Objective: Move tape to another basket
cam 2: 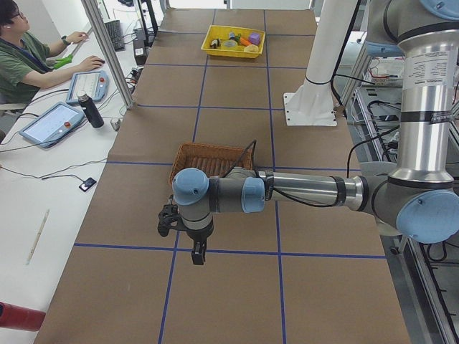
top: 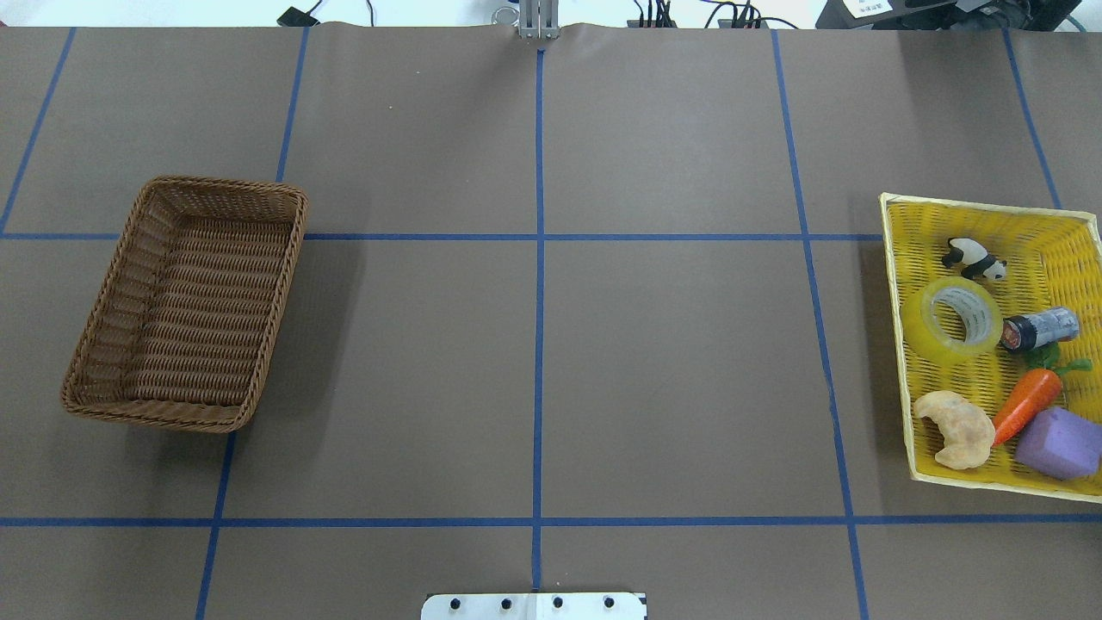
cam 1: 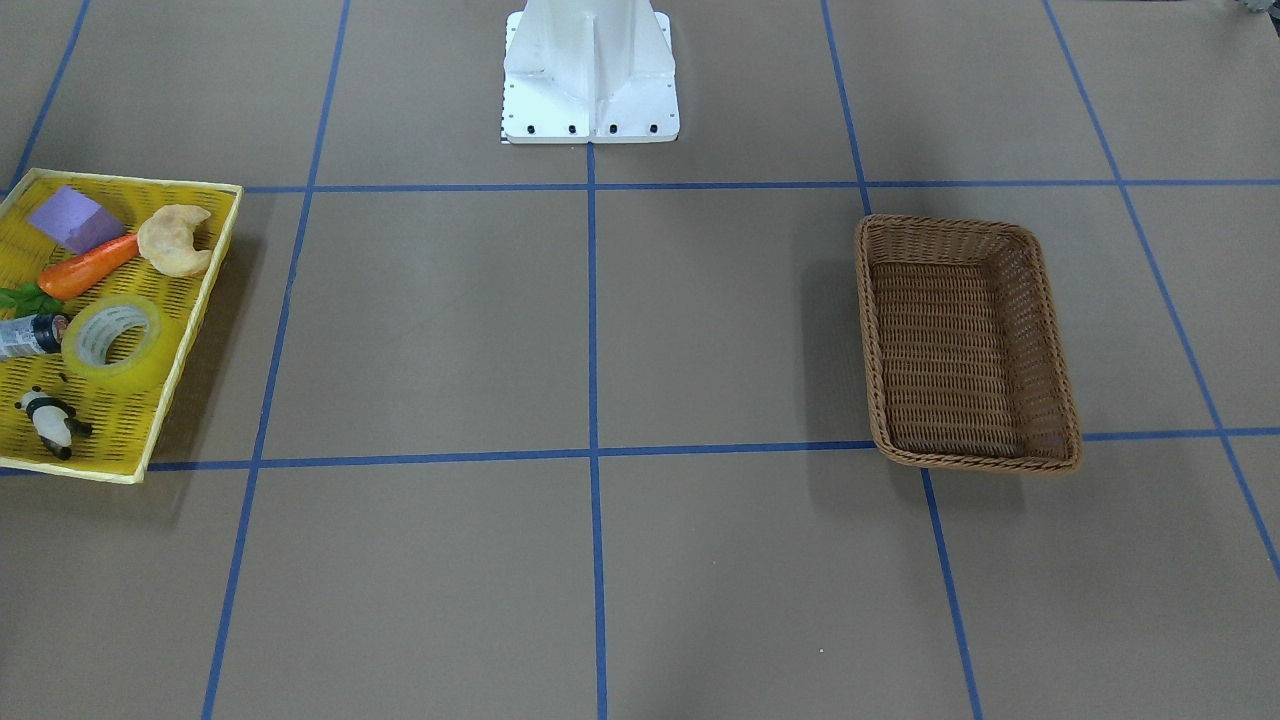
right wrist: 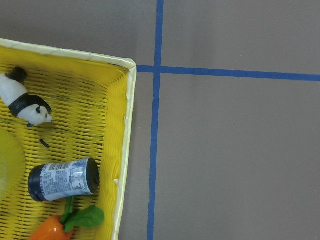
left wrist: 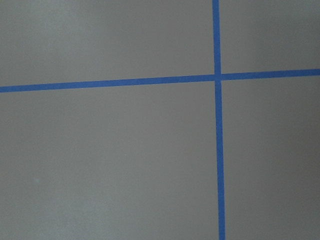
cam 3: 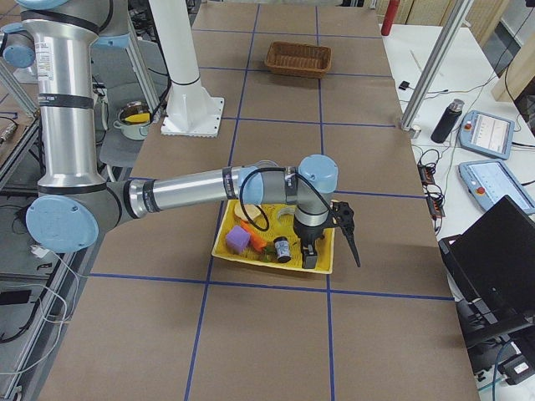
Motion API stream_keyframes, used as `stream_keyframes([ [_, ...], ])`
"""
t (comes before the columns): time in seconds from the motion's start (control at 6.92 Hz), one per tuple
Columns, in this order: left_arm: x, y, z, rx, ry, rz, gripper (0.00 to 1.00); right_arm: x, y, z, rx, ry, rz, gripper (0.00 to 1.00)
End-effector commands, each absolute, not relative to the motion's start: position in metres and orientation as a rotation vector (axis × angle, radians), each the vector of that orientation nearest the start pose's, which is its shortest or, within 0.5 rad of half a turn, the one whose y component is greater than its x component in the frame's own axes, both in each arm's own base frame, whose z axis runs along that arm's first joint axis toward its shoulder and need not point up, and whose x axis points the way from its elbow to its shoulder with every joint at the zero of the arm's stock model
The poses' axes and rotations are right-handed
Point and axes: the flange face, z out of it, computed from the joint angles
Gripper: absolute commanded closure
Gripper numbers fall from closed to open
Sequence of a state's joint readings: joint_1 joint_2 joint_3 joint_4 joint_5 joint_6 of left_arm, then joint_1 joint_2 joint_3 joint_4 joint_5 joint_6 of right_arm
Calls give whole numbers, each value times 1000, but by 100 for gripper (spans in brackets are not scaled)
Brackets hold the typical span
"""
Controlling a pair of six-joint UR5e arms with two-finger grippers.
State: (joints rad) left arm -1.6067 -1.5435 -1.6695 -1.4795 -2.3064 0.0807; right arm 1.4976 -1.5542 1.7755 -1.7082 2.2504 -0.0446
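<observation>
Our left arm (cam 2: pixel 308 190) and right arm (cam 3: pixel 184 190) both stretch out flat over the table (top: pixel 671 362), wrists bent down. The left gripper (cam 2: pixel 196 252) hangs just past the basket (top: pixel 108 301), and the right gripper (cam 3: pixel 333 251) hangs over the outer edge of the yellow tray (top: pixel 898 344) — we can't tell how wide either claw is. The tape (top: pixel 957 317) lies flat in the tray — hole straight up, between a panda (top: pixel 973 258) and a croissant (top: pixel 956 429).

tape (right wrist: pixel 9 167), panda (right wrist: pixel 24 102), can (right wrist: pixel 63 179) in yellow tray (right wrist: pixel 125 150)
</observation>
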Motion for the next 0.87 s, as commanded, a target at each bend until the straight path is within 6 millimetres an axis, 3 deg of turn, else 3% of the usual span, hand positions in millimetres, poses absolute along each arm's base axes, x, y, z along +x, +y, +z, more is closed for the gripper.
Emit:
stream_keyframes([
  [0.0,-82,-490,620,63,742,41,1,-20,-517,563,110,-704,-259,0],
  [0.29,-81,-488,645,27,745,16,1,-40,-517,549,154,-808,-310,0],
  [0.72,-81,-487,678,73,743,36,1,-100,-512,543,222,-835,-471,0],
])
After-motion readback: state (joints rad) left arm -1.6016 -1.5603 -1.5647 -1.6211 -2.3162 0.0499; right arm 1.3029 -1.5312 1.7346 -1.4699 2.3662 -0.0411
